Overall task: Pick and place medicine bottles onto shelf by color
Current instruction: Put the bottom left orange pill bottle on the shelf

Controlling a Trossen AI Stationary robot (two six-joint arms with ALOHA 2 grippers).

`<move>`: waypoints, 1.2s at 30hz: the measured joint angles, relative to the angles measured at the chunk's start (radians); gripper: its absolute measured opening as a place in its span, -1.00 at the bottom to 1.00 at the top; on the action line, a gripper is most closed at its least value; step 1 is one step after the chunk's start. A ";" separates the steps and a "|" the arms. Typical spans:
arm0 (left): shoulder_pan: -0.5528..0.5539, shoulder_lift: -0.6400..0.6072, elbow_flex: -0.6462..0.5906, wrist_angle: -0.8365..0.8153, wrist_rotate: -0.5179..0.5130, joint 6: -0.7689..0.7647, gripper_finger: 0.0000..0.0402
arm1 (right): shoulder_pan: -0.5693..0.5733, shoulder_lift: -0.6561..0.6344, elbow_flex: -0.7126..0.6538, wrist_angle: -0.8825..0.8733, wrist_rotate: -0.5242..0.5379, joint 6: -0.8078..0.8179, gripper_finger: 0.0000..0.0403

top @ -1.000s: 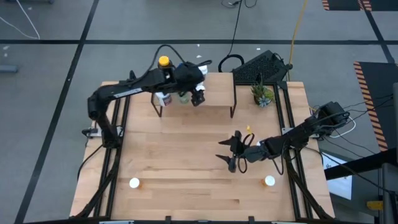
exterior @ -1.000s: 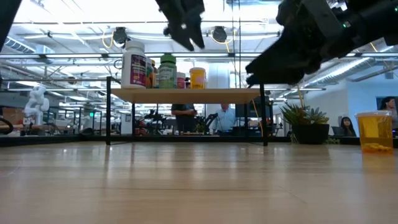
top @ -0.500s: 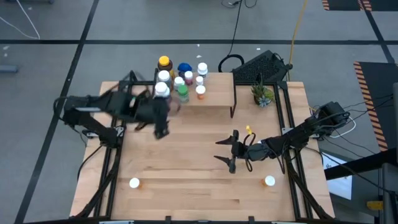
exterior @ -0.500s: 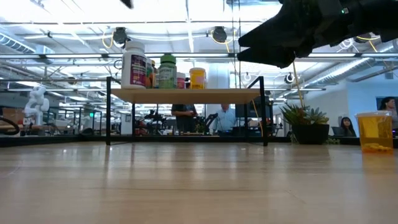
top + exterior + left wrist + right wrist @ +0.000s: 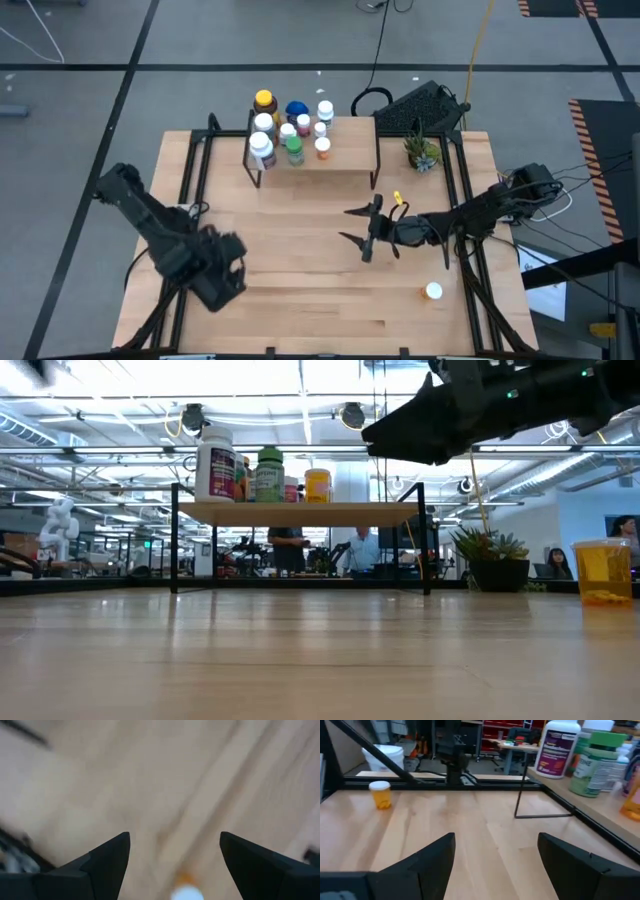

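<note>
High view | left gripper (image 5: 228, 283) blurred, jaws spread | right gripper (image 5: 358, 232) jaws spread, empty

Open right claw (image 5: 495, 865) above bare tabletop (image 5: 470, 835), orange bottle (image 5: 381, 794) near its far edge, shelf (image 5: 600, 815) with bottles alongside.

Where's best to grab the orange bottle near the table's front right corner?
Probably around the round body just below the white cap, coming from straight above: the orange bottle stands upright with bare table on all sides.
</note>
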 joint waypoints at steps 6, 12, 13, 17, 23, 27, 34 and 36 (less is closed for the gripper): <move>-0.119 0.002 -0.187 0.194 0.219 -0.191 0.56 | -0.020 0.000 0.000 0.016 -0.071 0.012 0.37; -0.194 0.002 -0.307 0.351 0.267 -0.326 0.56 | -0.017 0.000 0.000 0.026 -0.072 0.021 0.37; -0.201 0.002 -0.320 0.356 0.268 -0.341 0.56 | -0.016 0.000 0.000 0.024 -0.072 0.024 0.37; -0.213 0.002 -0.354 0.360 0.274 -0.374 0.56 | -0.015 0.000 0.000 0.014 -0.072 0.037 0.37; -0.213 0.002 -0.381 0.374 0.306 -0.390 0.56 | -0.015 0.000 0.000 0.009 -0.072 0.038 0.37; -0.213 0.002 -0.399 0.377 0.318 -0.402 0.56 | -0.015 0.000 0.000 -0.006 -0.072 0.041 0.37; -0.211 0.002 -0.454 0.525 0.319 -0.411 0.56 | -0.015 0.000 0.000 -0.028 -0.072 0.064 0.37; -0.211 0.002 -0.471 0.532 0.320 -0.416 0.56 | -0.015 0.000 0.000 -0.027 -0.072 0.064 0.37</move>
